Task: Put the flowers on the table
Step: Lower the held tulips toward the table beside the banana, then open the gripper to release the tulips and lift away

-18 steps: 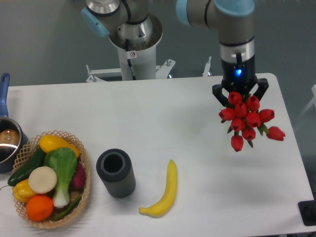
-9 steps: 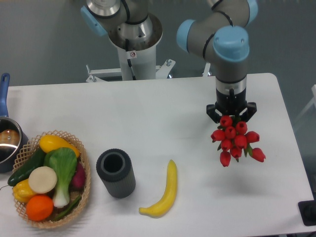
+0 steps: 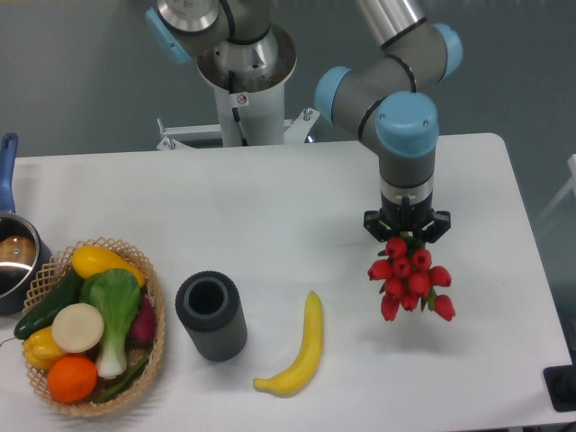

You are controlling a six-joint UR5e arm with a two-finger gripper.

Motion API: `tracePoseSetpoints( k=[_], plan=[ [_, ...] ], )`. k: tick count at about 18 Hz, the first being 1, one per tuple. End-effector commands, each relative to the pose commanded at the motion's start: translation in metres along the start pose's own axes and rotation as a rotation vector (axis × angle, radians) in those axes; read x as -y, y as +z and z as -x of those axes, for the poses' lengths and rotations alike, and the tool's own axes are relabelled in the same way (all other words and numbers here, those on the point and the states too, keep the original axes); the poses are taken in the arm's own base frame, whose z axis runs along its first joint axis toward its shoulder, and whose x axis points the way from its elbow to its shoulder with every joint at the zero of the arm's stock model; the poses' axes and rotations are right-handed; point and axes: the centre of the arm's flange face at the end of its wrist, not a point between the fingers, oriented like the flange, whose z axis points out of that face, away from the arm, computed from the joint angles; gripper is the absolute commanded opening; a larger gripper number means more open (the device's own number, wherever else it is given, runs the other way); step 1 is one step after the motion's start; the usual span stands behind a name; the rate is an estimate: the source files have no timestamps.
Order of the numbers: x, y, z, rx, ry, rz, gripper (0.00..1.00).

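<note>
The flowers (image 3: 408, 279) are a bunch of red tulips hanging from my gripper (image 3: 407, 230), blooms toward the camera, over the right part of the white table (image 3: 270, 216). The stems are hidden under the blooms and the gripper. The gripper is shut on the bunch. A faint shadow lies on the table under the flowers. I cannot tell whether the bunch touches the table.
A yellow banana (image 3: 298, 346) lies left of the flowers. A dark grey cylinder vase (image 3: 211, 316) stands upright left of it. A wicker basket (image 3: 154, 310) of vegetables and fruit sits at the front left. A pot (image 3: 13, 256) is at the left edge.
My gripper with the flowers has moved left and toward the table's front, lower over the table; the bunch looks smaller than before.
</note>
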Motion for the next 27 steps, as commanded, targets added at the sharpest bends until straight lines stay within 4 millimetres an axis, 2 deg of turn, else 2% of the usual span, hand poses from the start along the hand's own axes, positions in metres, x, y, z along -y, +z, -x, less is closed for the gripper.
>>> tracePoseSetpoints(
  k=[2,4,6,7,8,9,13,14,16,18,21,24,27],
  plan=[
    [0.000,0.002,-0.001,-0.003,-0.001,0.003,0.37],
    [0.000,0.006,-0.001,-0.009,-0.001,0.006,0.46],
    [0.001,0.009,-0.001,-0.012,0.007,0.007,0.66],
    [0.002,0.007,0.002,-0.009,0.010,0.002,0.84],
    [0.003,0.004,0.005,-0.002,0.008,-0.004,0.97],
    [0.004,-0.001,0.007,0.005,0.006,-0.010,1.00],
    [0.004,-0.012,0.013,0.027,0.004,-0.028,1.00],
    [0.003,-0.017,0.022,0.037,-0.001,-0.034,1.00],
    [-0.012,-0.037,0.055,0.065,-0.052,-0.058,1.00],
    [-0.023,-0.042,0.069,0.078,-0.065,-0.061,1.00],
    [-0.034,-0.048,0.080,0.076,0.061,-0.066,1.00],
    [-0.056,-0.058,0.095,0.084,0.228,-0.065,1.00],
    [-0.085,-0.068,0.112,0.062,0.299,-0.049,1.00]
  ],
)
